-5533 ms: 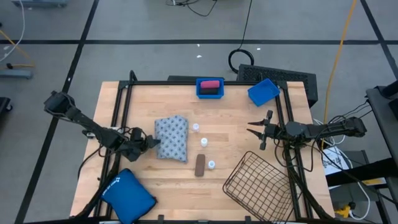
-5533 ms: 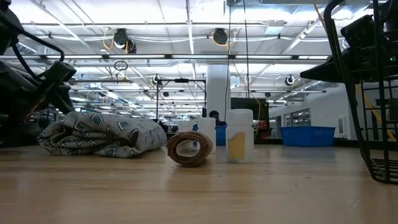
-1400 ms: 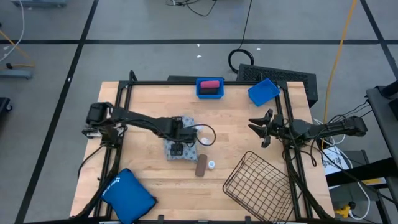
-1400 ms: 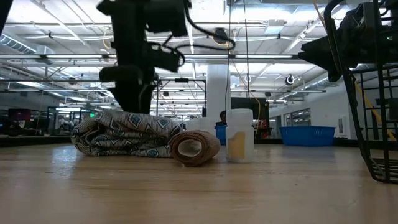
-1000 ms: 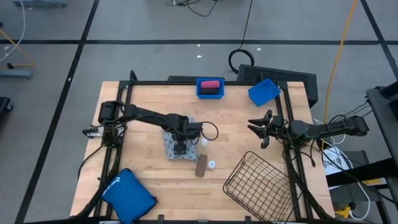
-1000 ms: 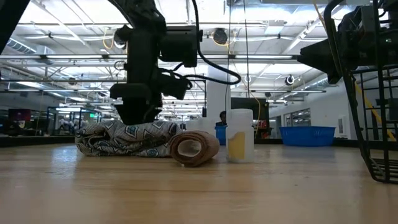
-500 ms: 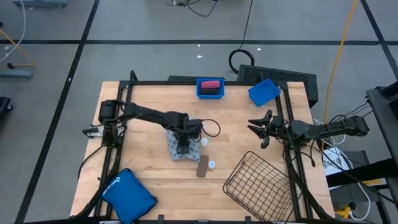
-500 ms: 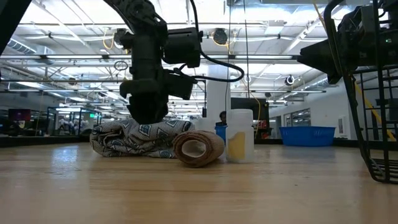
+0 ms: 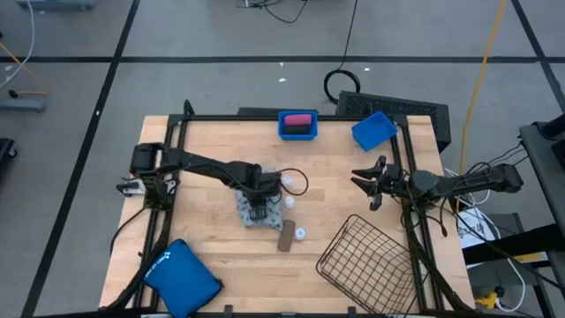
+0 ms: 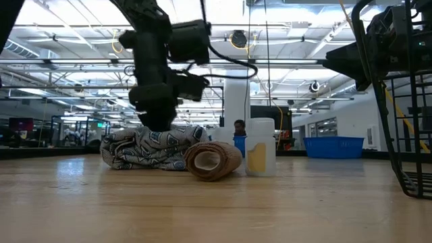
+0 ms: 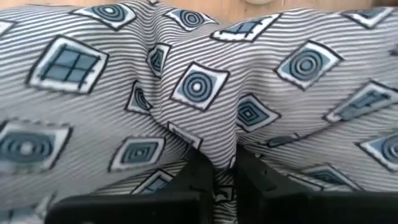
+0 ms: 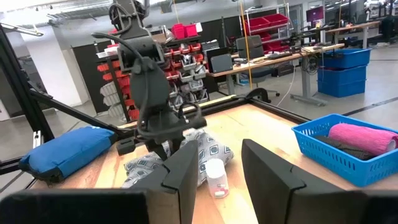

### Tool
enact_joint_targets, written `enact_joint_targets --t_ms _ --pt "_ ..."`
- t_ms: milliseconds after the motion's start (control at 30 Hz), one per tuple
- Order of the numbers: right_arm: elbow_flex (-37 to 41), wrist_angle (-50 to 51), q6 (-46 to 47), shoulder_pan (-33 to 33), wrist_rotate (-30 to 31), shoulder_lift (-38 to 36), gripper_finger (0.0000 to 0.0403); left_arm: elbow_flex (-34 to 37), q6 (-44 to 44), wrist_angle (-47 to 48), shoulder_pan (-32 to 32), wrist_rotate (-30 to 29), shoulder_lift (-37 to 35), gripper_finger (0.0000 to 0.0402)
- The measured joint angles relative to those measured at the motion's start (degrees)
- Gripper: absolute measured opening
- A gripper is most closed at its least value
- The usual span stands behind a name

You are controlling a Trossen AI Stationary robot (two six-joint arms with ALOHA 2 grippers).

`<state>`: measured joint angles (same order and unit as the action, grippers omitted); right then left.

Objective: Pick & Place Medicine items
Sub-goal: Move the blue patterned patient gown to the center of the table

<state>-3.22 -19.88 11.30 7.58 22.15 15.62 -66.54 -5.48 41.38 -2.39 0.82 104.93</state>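
Observation:
The grey-blue patterned soft pack (image 9: 252, 207) lies on the wooden table near its middle, and my left gripper (image 9: 256, 213) stands over it, shut on its cloth. A brown rolled-up bandage (image 9: 286, 235) lies on its side just near-right of the pack, with a white vial (image 9: 300, 234) beside it. Two more vials (image 9: 288, 201) stand to the pack's right. A pink roll of soft cloth lies in a blue bin (image 9: 284, 129) at the far edge. My right gripper (image 9: 360, 184) hovers open at the table's right side, holding nothing. My left gripper pinches a raised fold of the pack's patterned cloth (image 11: 225, 158) between its two fingers (image 11: 199, 177), on the pack's upper side. The fingers come from above, pointing down. The pack's underside (image 10: 145, 162) rests on the table.
A tilted wire basket (image 9: 366, 261) stands at the near right. A second blue bin (image 9: 373, 130) sits at the far right corner. The large plain blue pouch (image 9: 181, 276) lies at the near left. A black frame (image 9: 173, 159) runs round the table's edges.
My left gripper has shut on the pack's top, gathering the cloth into a ridge between its fingers. The pack has bunched up, and its left end has drawn in toward the gripper. The brown bandage beside it has been nudged slightly toward the right.

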Motion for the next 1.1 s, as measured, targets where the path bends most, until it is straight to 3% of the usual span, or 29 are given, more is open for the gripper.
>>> enact_joint_targets --t_ms 167,333,633,867,967,1100 --pt "0.01 0.02 -0.01 0.01 0.02 0.02 0.0116 -0.11 -3.61 4.33 0.88 -5.00 -9.42 0.0019" --pt "0.02 0.00 -0.01 0.01 0.02 0.04 0.0116 -0.10 -6.42 7.29 2.08 -7.29 -13.54 0.0019" --pt "0.01 -0.01 -0.01 0.01 0.04 0.06 0.0116 2.26 -7.35 7.64 2.84 -7.21 -12.95 0.0019" --pt "0.02 -0.02 -0.01 0.01 0.04 0.06 0.0116 11.31 -8.50 -3.22 1.42 -5.83 -13.01 0.0020" --pt "0.00 0.00 0.00 0.01 0.04 0.06 0.0116 14.68 -9.46 -7.56 1.10 -5.79 -13.01 0.0046" --pt "0.00 0.00 -0.01 0.01 0.04 0.06 0.0116 13.99 -10.37 -5.24 0.39 -4.68 -13.01 0.0098"
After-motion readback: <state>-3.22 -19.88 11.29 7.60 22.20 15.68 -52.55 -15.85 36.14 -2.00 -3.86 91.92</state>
